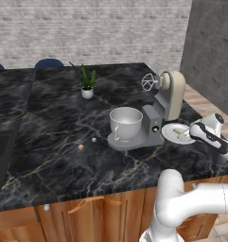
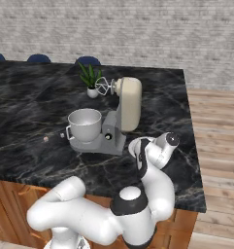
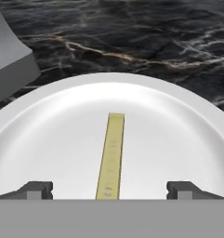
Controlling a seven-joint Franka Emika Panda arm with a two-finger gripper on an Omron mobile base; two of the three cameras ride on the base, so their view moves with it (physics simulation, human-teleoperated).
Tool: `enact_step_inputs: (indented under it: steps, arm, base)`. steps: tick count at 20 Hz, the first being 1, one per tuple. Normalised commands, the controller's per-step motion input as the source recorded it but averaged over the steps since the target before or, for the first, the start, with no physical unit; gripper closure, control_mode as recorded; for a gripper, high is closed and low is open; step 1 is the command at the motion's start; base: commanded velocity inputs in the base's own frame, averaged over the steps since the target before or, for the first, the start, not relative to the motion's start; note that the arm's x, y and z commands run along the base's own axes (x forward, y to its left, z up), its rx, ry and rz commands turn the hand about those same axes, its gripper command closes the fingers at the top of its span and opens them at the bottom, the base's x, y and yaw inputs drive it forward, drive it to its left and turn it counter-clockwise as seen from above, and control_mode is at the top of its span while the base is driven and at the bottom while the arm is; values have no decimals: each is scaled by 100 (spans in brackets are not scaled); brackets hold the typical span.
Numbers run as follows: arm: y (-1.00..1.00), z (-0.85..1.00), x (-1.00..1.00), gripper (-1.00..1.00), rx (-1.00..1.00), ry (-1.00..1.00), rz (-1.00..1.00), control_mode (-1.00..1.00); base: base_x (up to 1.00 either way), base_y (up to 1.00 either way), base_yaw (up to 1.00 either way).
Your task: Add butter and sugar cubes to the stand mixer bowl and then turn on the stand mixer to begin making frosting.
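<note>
Butter (image 1: 81, 147) lies on the counter, not yet fetched. Gripper (image 3: 109, 188) gapes empty over the plate (image 3: 178, 121); next it must reach left.

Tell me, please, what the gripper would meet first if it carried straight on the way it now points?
Probably the thin yellow strip lying on the white plate: the open gripper straddles its near end. Depth is hard to judge.

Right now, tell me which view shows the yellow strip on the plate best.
The hand view: the yellow strip lies large and centred on the plate. In the left base view it is a tiny sliver; in the right base view the arm covers it.
</note>
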Motion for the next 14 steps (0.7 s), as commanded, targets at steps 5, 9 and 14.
enact_step_inputs:
  steps: [5,9,14]
  arm:
    - [1,-19,7,100,0,1,0,-100]
    - [0,-19,2,100,0,0,0,-100]
    - [0,-30,3,100,0,0,0,-100]
  base:
    - [0,0,0]
    - [0,0,0]
    - [0,0,0]
